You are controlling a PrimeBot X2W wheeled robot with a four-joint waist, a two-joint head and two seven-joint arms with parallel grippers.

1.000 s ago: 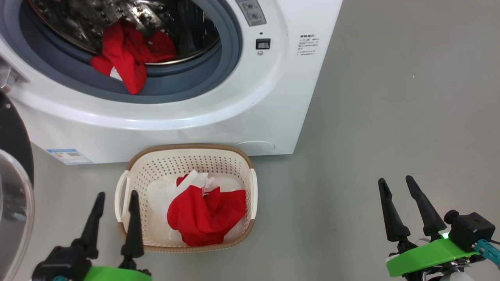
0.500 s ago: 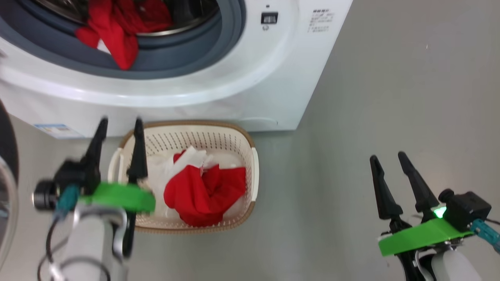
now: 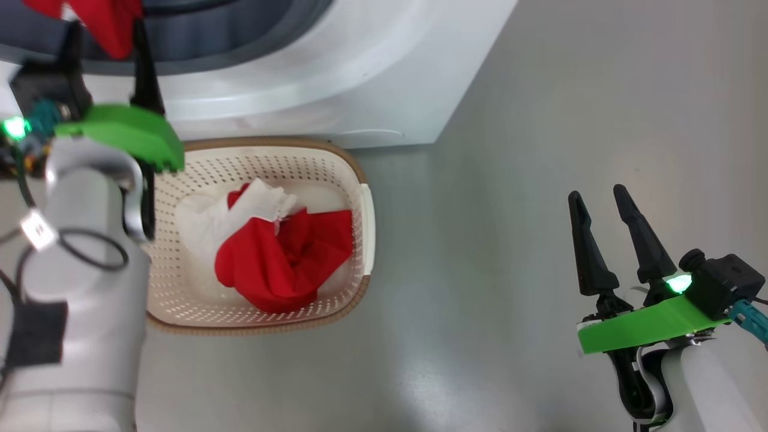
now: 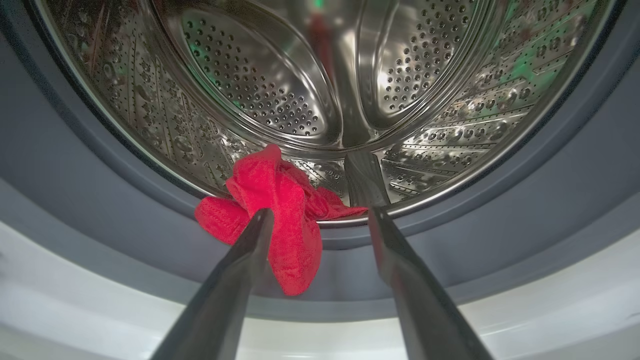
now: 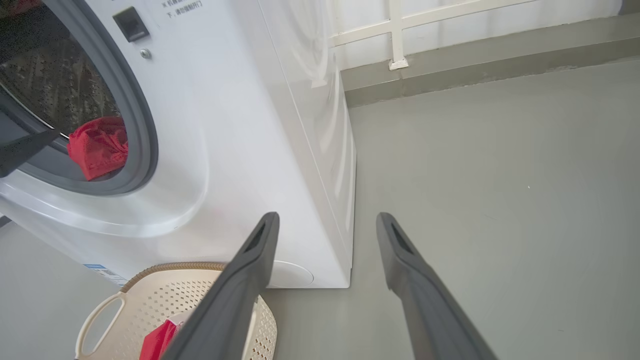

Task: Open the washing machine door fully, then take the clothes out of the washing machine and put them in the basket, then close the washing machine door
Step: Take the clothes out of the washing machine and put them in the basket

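Observation:
The white washing machine [image 3: 336, 72] stands with its mouth uncovered; its door is out of view. A red garment [image 4: 280, 200] lies over the drum lip and grey gasket, also seen as a red garment [image 5: 97, 145] from the right wrist. My left gripper [image 4: 320, 214] is open, its fingers raised in front of the gasket, the left finger overlapping the garment's lower part. The basket [image 3: 258, 168] on the floor before the machine holds red and white clothes [image 3: 282, 258]. My right gripper [image 3: 600, 198] hangs open and empty over the floor to the right.
My pale left forearm [image 3: 84, 270] covers the basket's left side. Bare grey floor [image 3: 540, 120] spreads right of the machine. A low ledge with a white railing [image 5: 395, 35] runs behind the machine's right side.
My left arm has moved from beside the basket to the drum mouth. The head camera has tilted, shifting the whole picture. The right gripper has moved slightly down and sideways.

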